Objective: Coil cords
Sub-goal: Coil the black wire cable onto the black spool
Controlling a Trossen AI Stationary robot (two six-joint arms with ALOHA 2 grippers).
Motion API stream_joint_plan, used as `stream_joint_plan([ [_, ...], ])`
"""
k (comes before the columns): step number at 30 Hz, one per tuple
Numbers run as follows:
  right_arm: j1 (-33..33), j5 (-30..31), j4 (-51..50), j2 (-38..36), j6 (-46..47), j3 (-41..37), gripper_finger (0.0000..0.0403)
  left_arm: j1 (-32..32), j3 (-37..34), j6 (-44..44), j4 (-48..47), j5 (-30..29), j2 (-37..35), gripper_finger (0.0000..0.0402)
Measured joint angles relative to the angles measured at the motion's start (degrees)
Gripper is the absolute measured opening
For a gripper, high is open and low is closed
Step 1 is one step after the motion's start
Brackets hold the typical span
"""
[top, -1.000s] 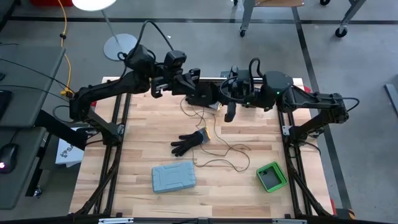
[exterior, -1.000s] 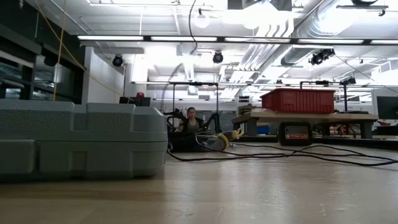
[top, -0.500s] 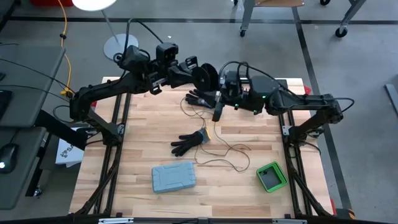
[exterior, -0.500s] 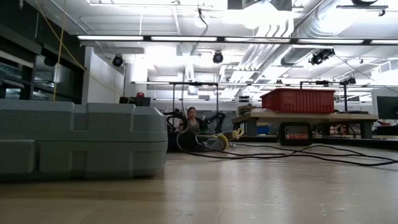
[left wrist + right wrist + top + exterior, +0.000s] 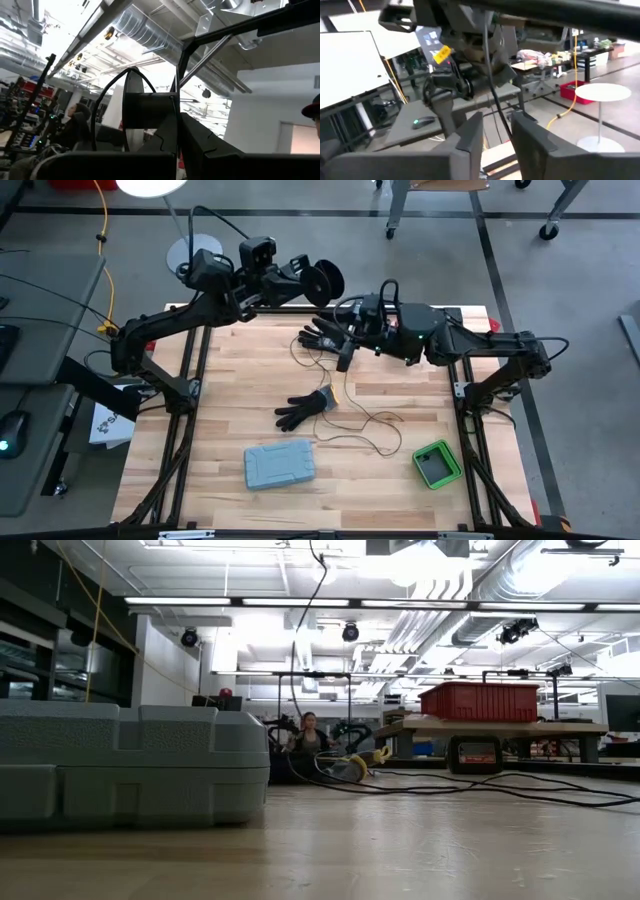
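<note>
Left gripper [image 5: 322,281] swung back — raised

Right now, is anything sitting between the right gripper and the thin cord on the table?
Nothing separates them: the right gripper is high above the thin cord's upper end. One black glove lies right beside it, and a second glove rests on the cord's middle stretch.

left gripper [image 5: 322,280] raised backward, right gripper [image 5: 343,358] shifted left

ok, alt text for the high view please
Seen from above, two dark robot arms meet over the far edge of a wooden table, with a thin dark cord trailing loosely toward the near side. A black glove, a grey case and a green box lie nearer.
</note>
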Motion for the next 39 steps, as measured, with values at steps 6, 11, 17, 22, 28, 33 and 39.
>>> stream_joint_plan([
  [6,0.85,2.67,0.33,0.00,-2.41,0.00,0.0008,0.69,-0.02,1.57,-0.06,-1.88,-0.11,0.0000],
  [11,1.03,4.42,0.47,0.00,-2.18,0.00,0.0002,1.00,-0.04,1.94,-0.24,-2.64,-0.09,0.0000],
  [17,1.01,3.00,0.70,-0.02,-2.02,0.00,0.0001,1.44,-0.05,7.42,-0.27,-7.48,-0.04,0.0000],
  [22,0.96,1.05,1.45,0.04,0.59,0.09,0.0000,2.69,-0.13,10.46,-0.33,-10.71,-0.04,0.0000],
  [28,1.03,-2.25,0.96,0.70,2.18,0.01,0.0001,3.21,-0.13,14.64,0.39,-16.99,-0.11,0.0000],
  [33,1.05,-4.02,1.26,0.67,3.35,-0.04,0.0001,3.33,-0.09,19.08,0.41,-20.26,-0.18,0.0000],
  [39,1.03,-1.86,0.91,0.59,2.69,-0.04,0.0000,5.01,-0.09,15.29,0.94,-18.91,-0.94,0.0000],
])
